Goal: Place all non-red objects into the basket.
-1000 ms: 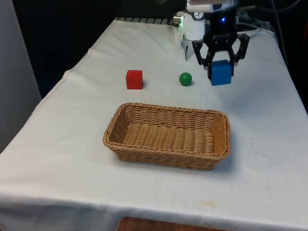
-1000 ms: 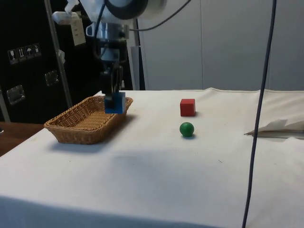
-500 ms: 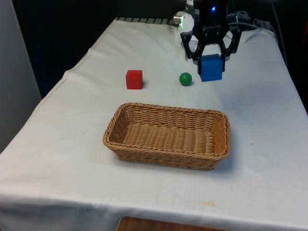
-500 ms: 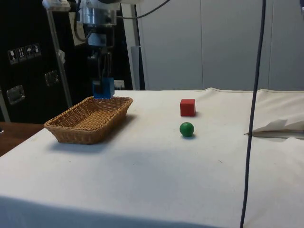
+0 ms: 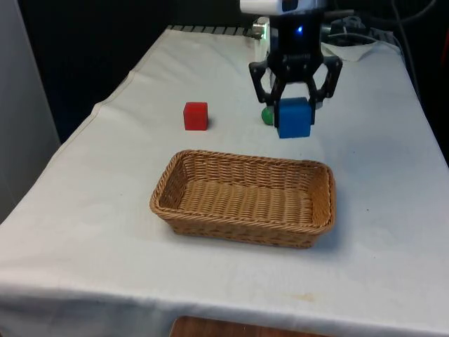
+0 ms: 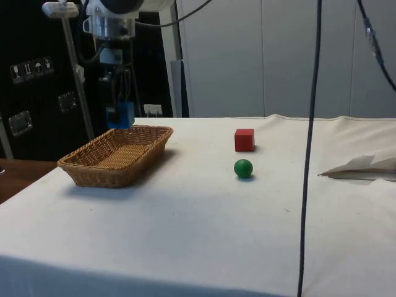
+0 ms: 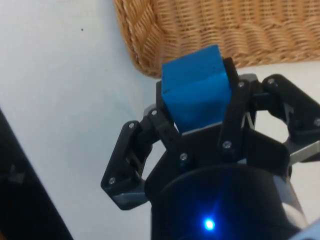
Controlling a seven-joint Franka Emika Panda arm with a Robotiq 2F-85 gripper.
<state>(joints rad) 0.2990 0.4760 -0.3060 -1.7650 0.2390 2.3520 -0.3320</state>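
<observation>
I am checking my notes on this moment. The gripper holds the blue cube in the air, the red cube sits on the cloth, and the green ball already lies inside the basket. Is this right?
Not quite. The green ball is not in the basket; the side view shows it on the cloth, beside the red cube. The rest holds: the gripper holds the blue cube in the air.

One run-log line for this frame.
gripper: shut on blue cube, airborne | wicker basket: empty | green ball, red cube: on cloth
</observation>
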